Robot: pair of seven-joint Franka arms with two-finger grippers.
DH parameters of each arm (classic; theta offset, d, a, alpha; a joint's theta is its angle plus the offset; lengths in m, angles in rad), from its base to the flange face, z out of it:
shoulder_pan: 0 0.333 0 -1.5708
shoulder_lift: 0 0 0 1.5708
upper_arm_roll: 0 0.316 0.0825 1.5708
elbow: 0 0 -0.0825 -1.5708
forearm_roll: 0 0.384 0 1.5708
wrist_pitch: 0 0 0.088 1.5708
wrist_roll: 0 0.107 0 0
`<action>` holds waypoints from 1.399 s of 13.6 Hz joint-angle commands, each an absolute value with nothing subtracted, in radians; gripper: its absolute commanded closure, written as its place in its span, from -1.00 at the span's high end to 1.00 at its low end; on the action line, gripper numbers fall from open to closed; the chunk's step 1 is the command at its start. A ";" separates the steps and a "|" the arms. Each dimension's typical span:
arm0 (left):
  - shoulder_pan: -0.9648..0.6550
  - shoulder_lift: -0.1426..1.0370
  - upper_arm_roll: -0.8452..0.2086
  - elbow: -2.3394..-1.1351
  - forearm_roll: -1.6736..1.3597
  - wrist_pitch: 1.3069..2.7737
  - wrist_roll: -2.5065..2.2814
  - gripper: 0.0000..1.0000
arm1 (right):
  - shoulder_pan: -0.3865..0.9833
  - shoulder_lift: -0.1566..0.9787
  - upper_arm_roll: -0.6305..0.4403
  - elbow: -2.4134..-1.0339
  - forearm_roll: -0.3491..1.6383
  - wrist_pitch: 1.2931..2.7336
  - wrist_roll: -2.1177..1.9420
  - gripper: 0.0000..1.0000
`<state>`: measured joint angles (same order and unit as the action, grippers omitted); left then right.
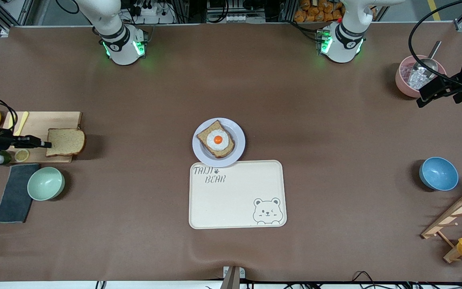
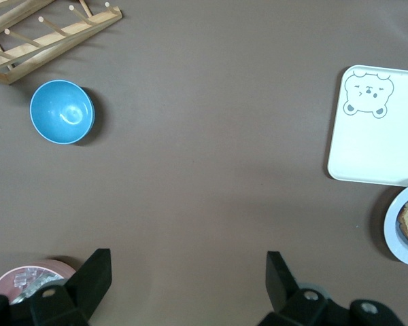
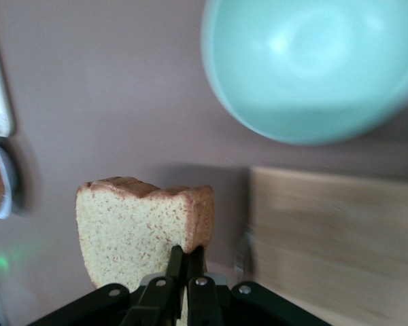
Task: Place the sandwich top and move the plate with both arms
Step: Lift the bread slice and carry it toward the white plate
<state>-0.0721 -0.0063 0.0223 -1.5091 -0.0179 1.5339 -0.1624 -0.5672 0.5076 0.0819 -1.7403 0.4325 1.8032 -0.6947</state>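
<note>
Front view shows the right gripper (image 1: 46, 143) at the right arm's end of the table, over the pale wooden cutting board (image 1: 54, 120), its jaws pinched shut on one edge of the sandwich top (image 1: 66, 142), a plain tan wholemeal slice with a darker brown crust. In the right wrist view the two dark fingers (image 3: 177, 272) clamp the slice's edge (image 3: 132, 234), with the mint-green bowl (image 3: 313, 64) close by. The slice juts past the board's edge toward the middle of the table.

The small round lavender-white plate (image 1: 205, 156) sits at the table's centre, carrying a bread slice topped with a fried egg (image 1: 217, 139). It touches the edge of the cream rectangular tray with a bear drawing (image 1: 237, 194), which lies nearer the front camera.

The left gripper (image 1: 427, 94) waits over the left arm's end of the table, beside the pink bowl holding a metal scoop (image 1: 409, 78). Its jaws stand wide apart, holding nothing. A blue bowl (image 1: 438, 173) rests nearer the front camera.
</note>
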 commanded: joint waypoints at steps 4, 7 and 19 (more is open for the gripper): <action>-0.067 -0.012 0.021 -1.514 -0.017 1.529 -0.141 1.00 | -0.369 0.445 0.081 -1.752 0.534 1.819 -0.508 -1.00; -0.067 -0.006 0.021 -1.514 -0.017 1.532 -0.140 1.00 | -0.244 0.370 0.081 -1.814 0.563 1.871 -0.366 -1.00; -0.069 -0.008 -0.003 -1.519 -0.028 1.505 -0.130 1.00 | 0.079 0.187 0.081 -2.051 0.680 2.121 -0.059 -1.00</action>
<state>-0.0761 -0.0242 -0.0014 -1.5194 -0.0179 1.5114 -0.1429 0.0165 0.2386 0.0938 -2.0063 0.6555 2.0872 -0.1320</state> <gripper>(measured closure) 0.000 0.947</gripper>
